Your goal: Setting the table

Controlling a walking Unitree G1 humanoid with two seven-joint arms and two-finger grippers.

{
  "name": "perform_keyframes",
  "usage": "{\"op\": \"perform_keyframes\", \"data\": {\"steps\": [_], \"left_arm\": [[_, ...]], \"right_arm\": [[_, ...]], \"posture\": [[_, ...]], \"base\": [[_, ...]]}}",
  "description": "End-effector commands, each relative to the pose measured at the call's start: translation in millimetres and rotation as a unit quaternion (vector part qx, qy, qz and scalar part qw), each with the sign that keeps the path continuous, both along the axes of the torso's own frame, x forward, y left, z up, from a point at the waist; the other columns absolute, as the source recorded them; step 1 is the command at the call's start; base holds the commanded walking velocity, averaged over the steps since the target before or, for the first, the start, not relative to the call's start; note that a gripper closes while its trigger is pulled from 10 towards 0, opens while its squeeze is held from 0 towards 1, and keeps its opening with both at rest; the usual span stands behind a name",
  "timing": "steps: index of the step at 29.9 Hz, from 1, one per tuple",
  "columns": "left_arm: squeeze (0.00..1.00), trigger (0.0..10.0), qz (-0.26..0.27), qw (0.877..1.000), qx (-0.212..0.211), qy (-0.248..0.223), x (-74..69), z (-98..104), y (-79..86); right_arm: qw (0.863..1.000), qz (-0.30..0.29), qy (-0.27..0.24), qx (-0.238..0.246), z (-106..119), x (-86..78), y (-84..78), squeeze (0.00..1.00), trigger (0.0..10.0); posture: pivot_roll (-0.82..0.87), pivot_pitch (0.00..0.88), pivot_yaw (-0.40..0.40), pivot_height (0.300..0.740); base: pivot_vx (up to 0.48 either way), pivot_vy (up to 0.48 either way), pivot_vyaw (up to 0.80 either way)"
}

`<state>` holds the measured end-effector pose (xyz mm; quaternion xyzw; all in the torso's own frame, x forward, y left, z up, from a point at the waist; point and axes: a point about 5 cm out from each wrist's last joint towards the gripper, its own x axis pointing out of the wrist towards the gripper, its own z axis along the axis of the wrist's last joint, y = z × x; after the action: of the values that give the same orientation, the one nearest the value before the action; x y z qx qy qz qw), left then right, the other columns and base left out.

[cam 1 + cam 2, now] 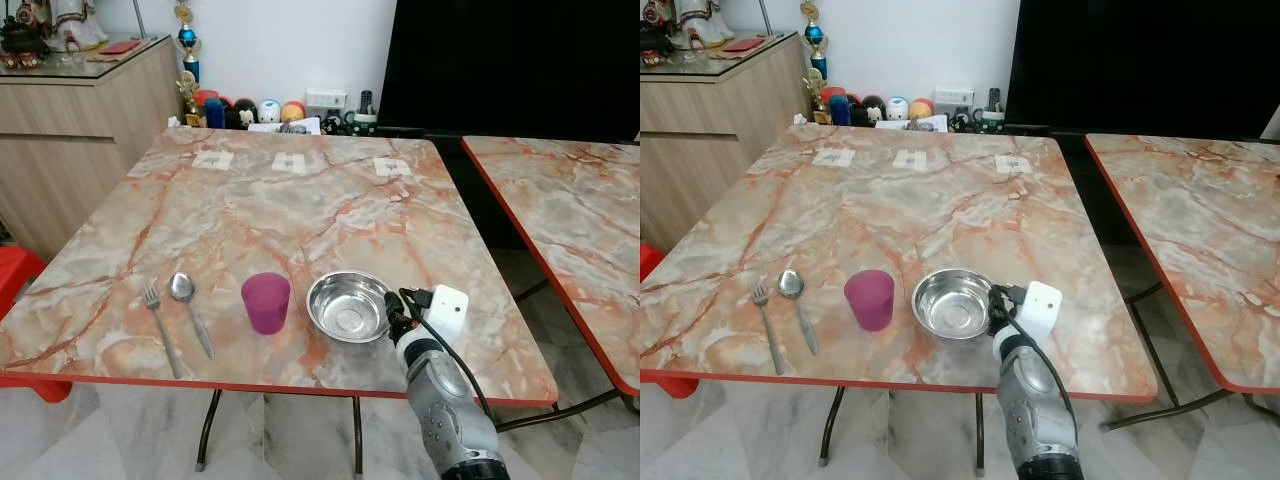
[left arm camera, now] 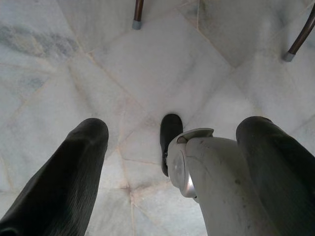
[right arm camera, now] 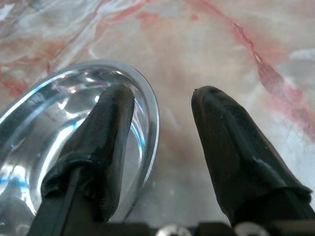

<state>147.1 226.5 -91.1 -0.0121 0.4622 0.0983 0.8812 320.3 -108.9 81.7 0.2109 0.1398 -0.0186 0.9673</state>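
I have the right hand [image 3: 160,123] at the steel bowl [image 1: 347,305], fingers apart astride its near rim, one inside, one outside on the worktop [image 1: 300,210]. Probably mid-placement or release; next I'd lift clear. Left hand [image 2: 172,162] hangs open over the floor.

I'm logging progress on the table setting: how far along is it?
Laid in a row near the table's front edge: fork, spoon, pink cup, steel bowl. In hand: the right end effector is open astride the bowl's rim. Left end effector hangs idle over the floor. What remains cannot be told.
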Motion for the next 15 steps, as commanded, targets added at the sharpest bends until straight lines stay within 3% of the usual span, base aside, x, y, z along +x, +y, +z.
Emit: {"op": "perform_keyframes", "data": {"steps": [1,15], "left_arm": [[0.0,10.0,-0.002,1.0,0.0,0.013,-4.8,-2,-1.0],[0.0,10.0,-0.008,1.0,0.002,0.017,-5.2,-2,-0.4]], "right_arm": [[1.0,0.0,0.001,0.006,5,2.3,-0.2,0.0,10.0],[0.999,0.039,0.028,0.009,-2,1.1,11.0,0.0,10.0]], "posture": [[0.03,0.0,-0.042,0.74],[0.03,0.0,-0.041,0.74]], "base": [[0.0,0.0,0.0],[0.0,0.0,0.0]]}}
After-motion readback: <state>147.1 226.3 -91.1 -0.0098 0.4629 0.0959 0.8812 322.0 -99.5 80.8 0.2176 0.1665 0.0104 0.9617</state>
